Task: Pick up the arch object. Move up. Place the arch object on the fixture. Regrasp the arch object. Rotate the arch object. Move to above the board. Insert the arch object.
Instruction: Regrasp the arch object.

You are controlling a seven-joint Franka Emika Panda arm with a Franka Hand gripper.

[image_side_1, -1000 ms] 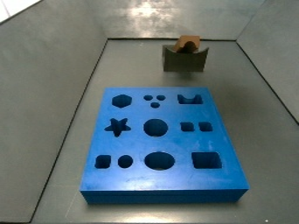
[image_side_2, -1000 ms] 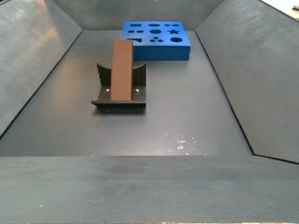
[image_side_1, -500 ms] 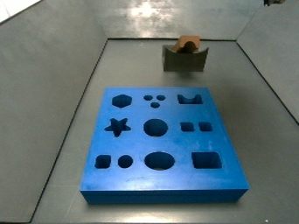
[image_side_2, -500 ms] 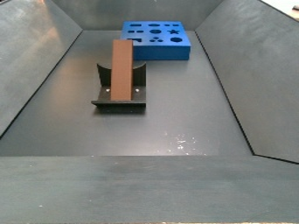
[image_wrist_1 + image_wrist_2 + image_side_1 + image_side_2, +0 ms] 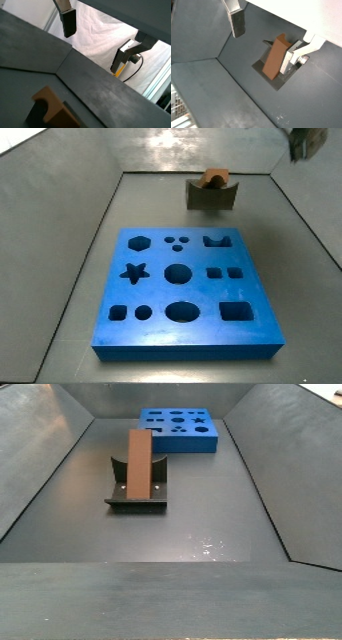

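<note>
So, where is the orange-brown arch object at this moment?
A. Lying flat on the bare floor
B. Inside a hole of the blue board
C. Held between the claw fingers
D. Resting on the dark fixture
D: in both side views the arch object lies on the fixture, apart from the board; the claw is open and holds nothing.

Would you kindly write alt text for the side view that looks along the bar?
An orange-brown arch object lies in the scoop of a dark fixture on a grey floor, with the blue board behind it. The gripper is not in this view.
</note>
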